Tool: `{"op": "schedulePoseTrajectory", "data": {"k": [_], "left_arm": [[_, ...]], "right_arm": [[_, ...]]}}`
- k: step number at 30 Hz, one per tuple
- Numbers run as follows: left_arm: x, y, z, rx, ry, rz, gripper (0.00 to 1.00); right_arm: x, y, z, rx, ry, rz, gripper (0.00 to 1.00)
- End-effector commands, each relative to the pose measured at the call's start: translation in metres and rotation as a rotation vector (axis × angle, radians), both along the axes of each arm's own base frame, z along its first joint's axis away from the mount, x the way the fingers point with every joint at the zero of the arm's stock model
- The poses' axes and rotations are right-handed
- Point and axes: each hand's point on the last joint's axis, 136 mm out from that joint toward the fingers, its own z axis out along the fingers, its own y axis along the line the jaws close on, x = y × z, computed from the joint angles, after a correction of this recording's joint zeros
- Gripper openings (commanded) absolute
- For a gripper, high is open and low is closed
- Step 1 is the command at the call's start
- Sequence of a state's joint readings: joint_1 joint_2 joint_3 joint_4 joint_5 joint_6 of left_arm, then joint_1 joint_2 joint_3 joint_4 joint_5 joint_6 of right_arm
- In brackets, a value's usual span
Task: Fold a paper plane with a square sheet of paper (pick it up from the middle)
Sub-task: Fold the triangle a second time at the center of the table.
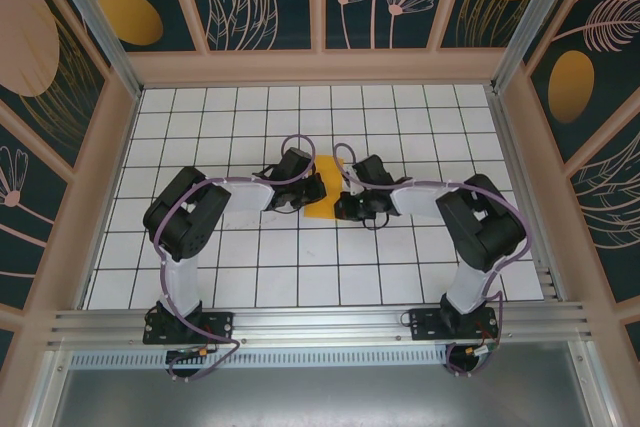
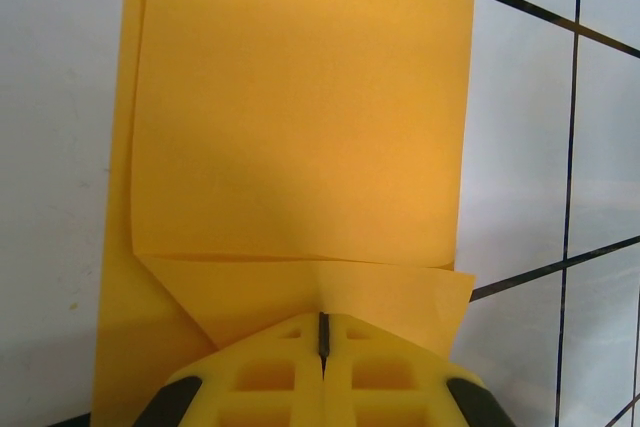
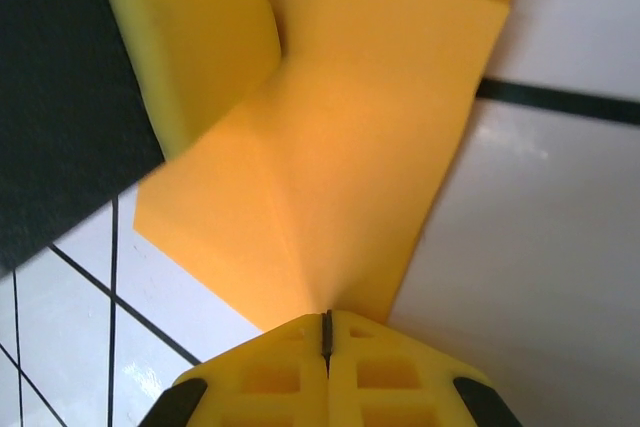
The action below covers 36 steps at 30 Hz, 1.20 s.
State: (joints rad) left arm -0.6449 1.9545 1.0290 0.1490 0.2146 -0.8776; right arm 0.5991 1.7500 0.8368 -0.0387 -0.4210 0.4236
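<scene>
Top view: the thin orange-yellow square sheet of paper (image 1: pixel 322 193) lies mid-table on the white gridded table (image 1: pixel 400 267), partly folded. The left gripper (image 1: pixel 311 194) touches it at its 9 o'clock and the right gripper (image 1: pixel 341 203) at its 3 o'clock. Lilac cables (image 1: pixel 290 142) loop at 12 o'clock. The wall panels stand well apart.

Left wrist: the left gripper (image 2: pixel 323 332) has its jaws pressed together and seems to pinch the flap edge at 6 o'clock. The paper (image 2: pixel 300 97) runs to 12 o'clock in overlapping layers.

Right wrist: the right gripper (image 3: pixel 327 332) is closed tight on a raised ridge of the paper (image 3: pixel 370 147). A dark bulk (image 3: pixel 60 97) at 10 o'clock is probably the other arm, crowding that side.

Handling, my judgement: the sheet is light, limp and easily creased, and likely slides on the smooth table. Pinch it gently along the middle ridge. The only obstacles are the two arms themselves.
</scene>
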Motion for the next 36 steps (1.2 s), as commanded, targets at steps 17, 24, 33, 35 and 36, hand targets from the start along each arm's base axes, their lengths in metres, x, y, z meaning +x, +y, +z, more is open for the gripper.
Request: {"op": "schedulePoseTrajectory", "data": {"k": [17, 24, 33, 35, 36], "left_arm": [[0.015, -0.011, 0.059, -0.099, -0.119, -0.015, 0.22], [0.011, 0.01, 0.058, -0.064, -0.125, 0.078, 0.27], [0.002, 0.014, 0.038, -0.053, -0.081, 0.074, 0.27], [0.002, 0.015, 0.035, -0.045, -0.077, 0.079, 0.27], [0.002, 0.016, 0.035, -0.041, -0.076, 0.083, 0.27]], "right_arm": [[0.068, -0.024, 0.045, 0.154, -0.091, -0.235, 0.27], [0.076, -0.011, 0.034, 0.182, -0.076, -0.186, 0.3], [0.068, -0.014, 0.044, 0.208, -0.118, -0.18, 0.34], [0.064, -0.014, 0.05, 0.225, -0.137, -0.17, 0.37], [0.063, -0.013, 0.053, 0.236, -0.143, -0.162, 0.38]]}}
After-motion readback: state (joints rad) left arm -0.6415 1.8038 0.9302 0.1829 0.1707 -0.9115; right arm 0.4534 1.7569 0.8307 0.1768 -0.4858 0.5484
